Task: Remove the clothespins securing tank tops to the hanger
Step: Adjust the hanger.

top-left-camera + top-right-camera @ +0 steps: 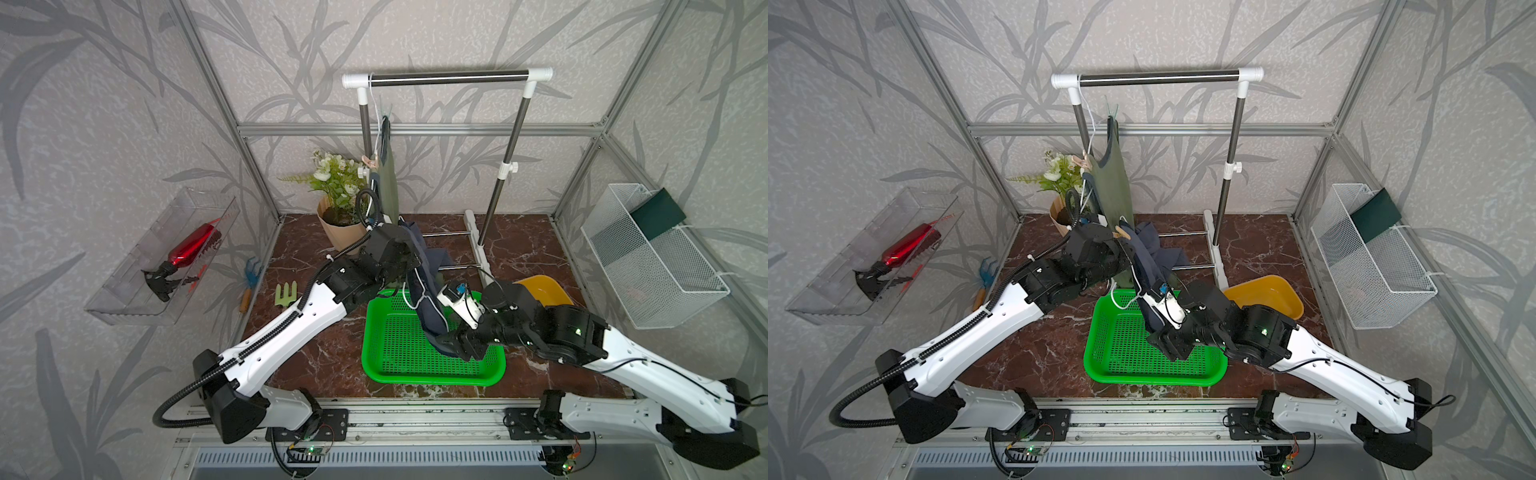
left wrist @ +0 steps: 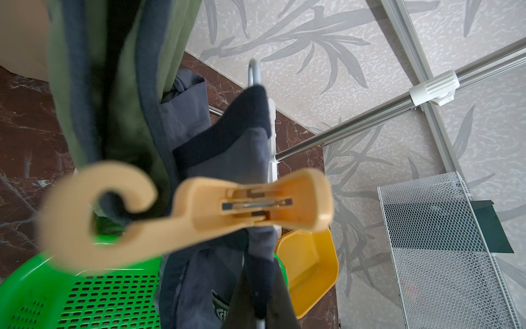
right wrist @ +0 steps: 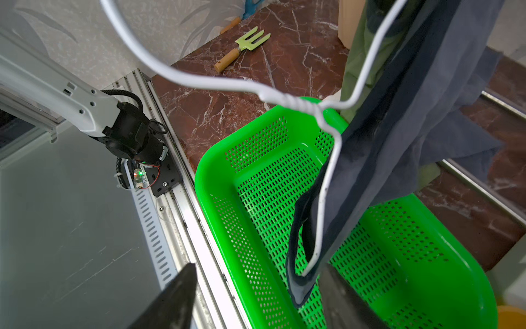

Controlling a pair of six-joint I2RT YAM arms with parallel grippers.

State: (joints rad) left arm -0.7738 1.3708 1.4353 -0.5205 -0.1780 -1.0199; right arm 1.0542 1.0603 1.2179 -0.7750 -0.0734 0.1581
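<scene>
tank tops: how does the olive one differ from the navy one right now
The olive tank top hangs high and straight from the rail; the navy tank top slumps lower, bunched over the green basket. The olive one's hanger hooks the rail; the navy one's white wire hanger is off it. Shared: a peach clothespin clips the olive one, another the navy.

- Clothespin [image 2: 199, 210]: tan-peach, looks like moulded plastic; smooth, matt. Small metal spring shows in its slot.
- Olive tank top [image 1: 1113, 187], navy tank top [image 3: 398, 136]: soft cloth, matt, creased.
- Hanger [image 3: 284, 98]: wire under a smooth white coating, slight sheen.
- Basket [image 1: 415, 376]: bright green perforated plastic, glossy.
- Tabletop [image 1: 316, 353]: red-brown marble pattern, white veins, polished.
- Rack rail [image 1: 449, 77]: shiny metal tube with white plastic end joints.
- Yellow tub [image 2: 310, 262]: glossy plastic.
- Plant pot wrap [image 1: 340, 235]: brown paper, matt.
</scene>
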